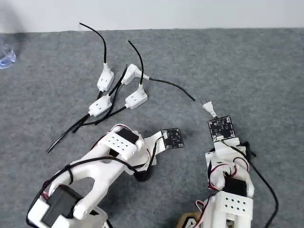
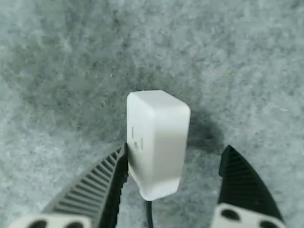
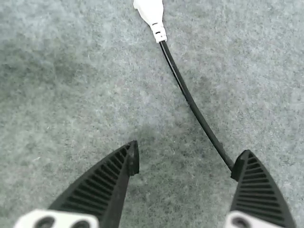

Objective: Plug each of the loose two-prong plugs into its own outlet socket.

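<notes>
A white outlet socket [image 2: 156, 142] lies on its long narrow side on the grey carpet between the fingers of my left gripper [image 2: 175, 152], its two slots facing one finger [image 2: 102, 183]. That finger touches it, the other stands apart, so the gripper is open. A black cord leaves the socket toward the wrist. My right gripper [image 3: 185, 161] is open just above the carpet, with a black cord [image 3: 190, 102] running between its fingers to a white plug [image 3: 150, 14]. In the high view that two-prong plug [image 1: 208, 107] lies just beyond the right arm's wrist [image 1: 221, 128].
Several white sockets and plugs with black cords lie clustered at the back left [image 1: 105, 78] [image 1: 132, 74] [image 1: 100, 105] [image 1: 136, 99]. One cord [image 1: 173, 86] trails toward the middle. A clear bluish object [image 1: 5, 55] sits at the far left edge.
</notes>
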Tool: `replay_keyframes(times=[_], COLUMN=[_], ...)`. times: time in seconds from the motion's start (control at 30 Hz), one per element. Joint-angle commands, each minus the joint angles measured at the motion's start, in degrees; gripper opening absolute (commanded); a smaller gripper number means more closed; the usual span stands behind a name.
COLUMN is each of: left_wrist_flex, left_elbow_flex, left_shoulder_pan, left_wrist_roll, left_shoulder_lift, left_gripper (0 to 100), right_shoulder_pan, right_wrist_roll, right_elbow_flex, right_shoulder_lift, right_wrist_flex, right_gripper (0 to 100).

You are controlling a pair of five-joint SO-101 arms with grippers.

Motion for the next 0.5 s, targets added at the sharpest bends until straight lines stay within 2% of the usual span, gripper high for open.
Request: replay_keyframes(times=[0.0,0.2,0.33,0.47], left_wrist_flex=[-1.32,-2.81,-7.12,-4.75], left_elbow_flex=[-2.59,-4.18,-4.18,-6.81], left_shoulder_pan=[-0.35,-1.49,-6.95,-8.26], left_wrist_roll=[-0.62,-0.70,-1.85,-2.20], left_shoulder_lift=[0.18,0.26,1.14,3.96], left_gripper=[29,29,29,29], right_shoulder_pan=[0.22,0.22,0.22,0.22], right_wrist_roll=[0.70,0.70,0.70,0.70], right_elbow_flex=[-1.58,-1.49,-1.49,-1.49], right_shoulder_lift=[-0.31,-0.31,-0.31,-0.31], right_wrist_flex=[0.40,0.31,0.31,0.31], right_gripper=[30.2,30.2,30.2,30.2])
